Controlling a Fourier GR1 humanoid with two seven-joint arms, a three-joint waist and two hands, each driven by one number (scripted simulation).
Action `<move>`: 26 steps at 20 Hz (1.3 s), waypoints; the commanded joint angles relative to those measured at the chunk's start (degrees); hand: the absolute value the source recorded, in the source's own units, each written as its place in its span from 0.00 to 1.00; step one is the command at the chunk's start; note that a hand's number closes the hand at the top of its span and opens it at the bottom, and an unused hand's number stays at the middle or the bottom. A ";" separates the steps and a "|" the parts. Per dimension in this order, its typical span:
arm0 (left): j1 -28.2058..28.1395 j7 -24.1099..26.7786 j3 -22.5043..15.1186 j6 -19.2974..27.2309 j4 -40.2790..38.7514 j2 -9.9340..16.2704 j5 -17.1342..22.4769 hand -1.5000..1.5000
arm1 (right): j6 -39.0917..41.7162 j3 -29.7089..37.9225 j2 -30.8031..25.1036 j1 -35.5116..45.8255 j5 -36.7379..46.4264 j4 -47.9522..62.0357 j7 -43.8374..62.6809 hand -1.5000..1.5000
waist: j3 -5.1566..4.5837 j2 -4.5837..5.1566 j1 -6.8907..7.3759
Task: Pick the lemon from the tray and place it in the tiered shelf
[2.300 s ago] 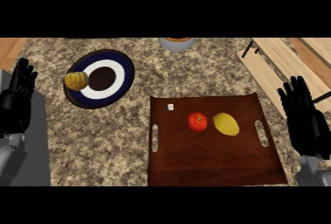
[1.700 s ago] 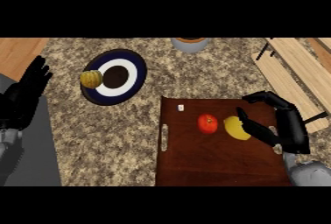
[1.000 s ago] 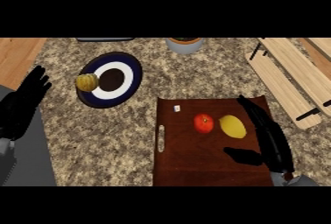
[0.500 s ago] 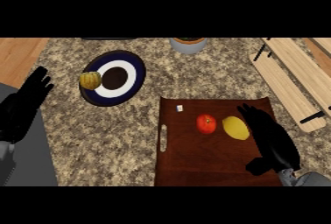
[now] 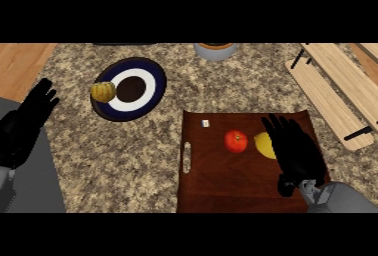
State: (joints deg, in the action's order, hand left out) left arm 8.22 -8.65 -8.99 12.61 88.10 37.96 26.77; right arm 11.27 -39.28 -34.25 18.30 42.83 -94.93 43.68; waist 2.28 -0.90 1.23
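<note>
Speckled stone worktop (image 5: 111,150) — carrying a dark wooden tray (image 5: 236,185) with slot handles, lying at the lower right of the head view.

Lemon (image 5: 263,145) — yellow, lying on the tray in its upper right part, just beside a red tomato-like fruit (image 5: 235,141) on its left. The lemon's right side is being hidden by the right hand.

Right hand (image 5: 295,152) — black, coming in from the lower right on a grey forearm (image 5: 339,197), lying over the tray with its fingers (image 5: 279,125) stretched out straight and pointing away from the robot, not curling round anything. It is overlapping the lemon's right edge; whether it is touching the fruit cannot be told.

Small white tag-like item (image 5: 205,123) — sitting on the tray near its far left corner.

Tiered shelf (image 5: 332,95) — pale wooden slats with black brackets, standing at the upper right, well apart from the lemon.

Dark blue plate (image 5: 133,92) with a white ring — lying at the upper left, a yellowish ribbed item (image 5: 102,91) resting on its left rim.

Grey pot (image 5: 215,50) — showing at the far edge.

Left hand (image 5: 26,125) — resting open at the left edge, fingers up.
</note>
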 commanded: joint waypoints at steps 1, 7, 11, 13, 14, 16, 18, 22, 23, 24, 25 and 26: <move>-7.84 5.09 -1.75 -1.03 -4.72 -2.77 -1.65 0.50 | 3.13 -0.88 2.27 1.22 0.41 1.11 2.50 0.00 | -2.44 1.06 0.16; -6.87 4.74 -0.58 -0.48 -5.35 -2.76 -0.98 0.50 | 3.93 1.73 0.05 1.92 0.01 3.35 0.03 0.00 | -2.37 1.13 -0.58; -8.45 5.68 -2.02 -0.22 -4.92 -2.99 -2.34 0.50 | 2.63 1.70 2.96 4.02 0.96 7.38 -0.99 0.00 | -2.36 1.26 0.39; -7.24 5.27 -1.50 -0.99 -5.20 -2.99 -1.28 0.50 | 1.52 1.32 3.65 4.18 1.80 10.57 -2.40 0.00 | -2.34 1.48 0.58; -7.71 5.21 -2.67 0.22 -4.33 -3.70 -2.40 0.50 | -0.05 1.25 3.67 3.48 2.38 11.28 -3.35 0.00 | -2.29 1.40 0.45; -5.39 2.80 -2.26 1.37 -4.57 -3.51 -2.10 0.50 | -1.22 1.45 2.90 3.80 2.85 12.86 -6.34 0.00 | -2.24 1.43 -0.11; -7.15 4.43 -2.20 0.20 -4.13 -3.27 -1.70 0.50 | -0.24 1.97 3.63 4.48 2.47 13.78 -5.80 0.00 | -2.32 1.28 0.23; -5.71 2.34 -1.92 1.00 -3.26 -2.17 -2.01 0.50 | -1.33 2.54 4.16 5.76 3.06 17.12 -8.50 0.00 | -2.27 1.24 0.16; -5.38 3.34 -2.33 1.22 -4.96 -3.26 -2.24 0.50 | -4.48 0.51 6.02 3.38 5.26 18.79 -7.95 0.00 | -2.27 1.46 -0.23; -6.69 4.08 -2.84 0.97 -4.85 -3.24 -2.42 0.50 | -2.82 0.98 7.85 4.94 4.44 18.84 -6.41 0.00 | -2.32 1.38 0.21; -7.06 4.80 -2.11 1.08 -4.62 -3.20 -2.02 0.50 | -3.63 3.10 4.63 4.34 3.23 19.93 -9.76 0.00 | -2.30 1.33 -0.01; -6.11 3.07 -1.61 0.16 -4.03 -1.93 -1.00 0.50 | -3.55 2.18 7.87 5.37 4.09 22.65 -8.03 0.00 | -2.28 1.44 0.64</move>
State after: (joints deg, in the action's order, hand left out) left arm 7.65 -7.34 -9.26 13.12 88.27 38.33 26.48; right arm 8.53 -37.44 -28.67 22.76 46.52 -76.75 36.14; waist 2.62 -0.45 1.02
